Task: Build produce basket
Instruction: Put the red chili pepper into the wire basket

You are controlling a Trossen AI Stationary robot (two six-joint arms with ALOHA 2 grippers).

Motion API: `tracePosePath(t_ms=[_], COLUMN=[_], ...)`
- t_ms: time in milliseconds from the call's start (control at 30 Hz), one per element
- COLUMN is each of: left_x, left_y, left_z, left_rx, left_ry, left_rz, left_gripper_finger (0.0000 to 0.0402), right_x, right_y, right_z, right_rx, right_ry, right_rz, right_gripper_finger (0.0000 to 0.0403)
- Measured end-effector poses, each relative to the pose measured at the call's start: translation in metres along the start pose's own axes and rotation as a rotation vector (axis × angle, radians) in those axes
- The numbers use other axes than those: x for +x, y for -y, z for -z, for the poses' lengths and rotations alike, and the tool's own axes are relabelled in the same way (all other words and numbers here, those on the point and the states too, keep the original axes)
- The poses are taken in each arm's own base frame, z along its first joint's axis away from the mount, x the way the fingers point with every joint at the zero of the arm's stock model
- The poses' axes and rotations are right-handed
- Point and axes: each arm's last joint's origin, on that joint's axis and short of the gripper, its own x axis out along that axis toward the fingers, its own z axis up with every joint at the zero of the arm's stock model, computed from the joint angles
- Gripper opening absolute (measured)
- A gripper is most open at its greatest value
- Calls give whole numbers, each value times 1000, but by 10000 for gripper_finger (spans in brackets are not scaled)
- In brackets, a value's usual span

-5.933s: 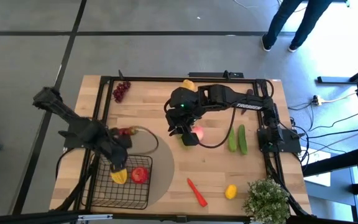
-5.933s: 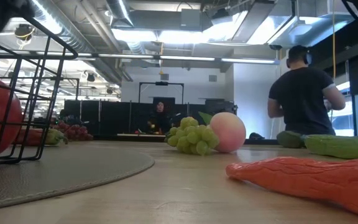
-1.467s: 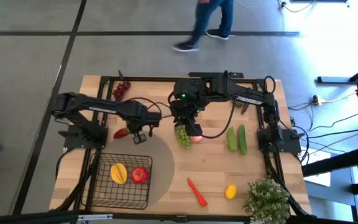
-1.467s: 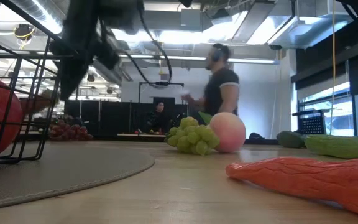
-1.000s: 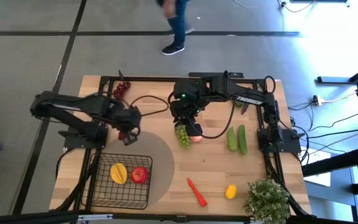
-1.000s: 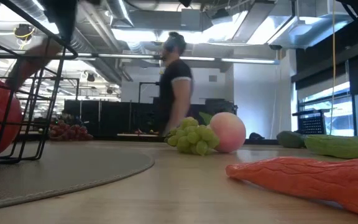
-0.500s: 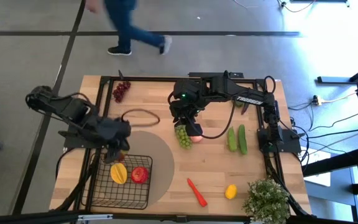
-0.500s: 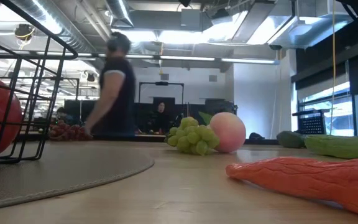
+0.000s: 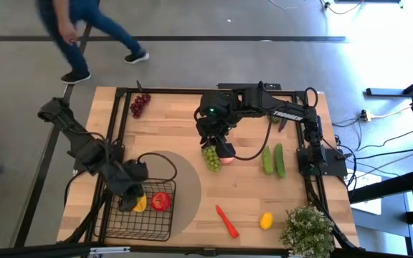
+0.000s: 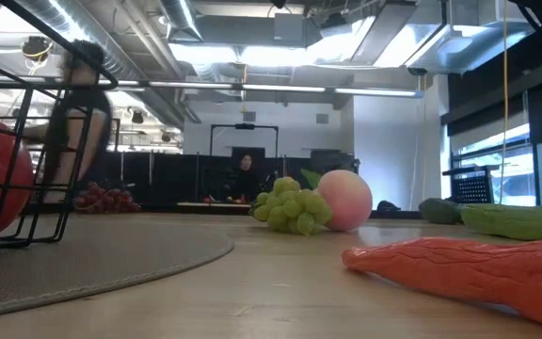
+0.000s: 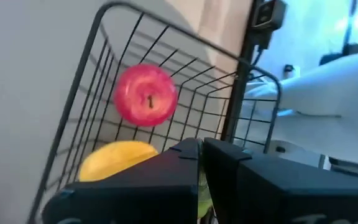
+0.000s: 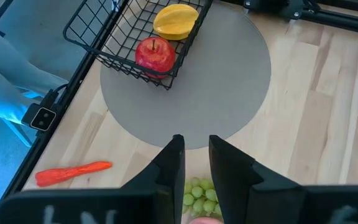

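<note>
High view: the left pincer hangs over the basket's near corner, its fingers nearly pressed together on something yellow-green seen only as a sliver in the wrist view. A red apple and a yellow fruit lie inside the basket. The right pincer hovers mid-tabletop, slightly spread over green grapes beside a peach.
</note>
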Motion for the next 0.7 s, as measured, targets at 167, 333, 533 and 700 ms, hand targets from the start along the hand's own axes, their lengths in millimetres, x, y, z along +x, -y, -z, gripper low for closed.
tracePosePath(t_ms=[167, 333, 533, 700], left_x=[9, 11, 6, -1], left_y=[-4, -7, -12, -21], left_z=[15, 30, 47, 60], left_rx=[-80, -137, -207, -301], left_ry=[45, 87, 74, 117], left_rz=[-81, -148, -235, -345], left_gripper_finger=[0, 0, 0, 0], right_x=[0, 0, 0, 0], right_y=[0, 0, 0, 0], right_z=[0, 0, 0, 0], right_rx=[-3, -15, -29, -29], right_ry=[0, -1, -1, -1], right_rz=[0, -1, -2, -4], right_gripper_finger=[71, 71, 71, 71])
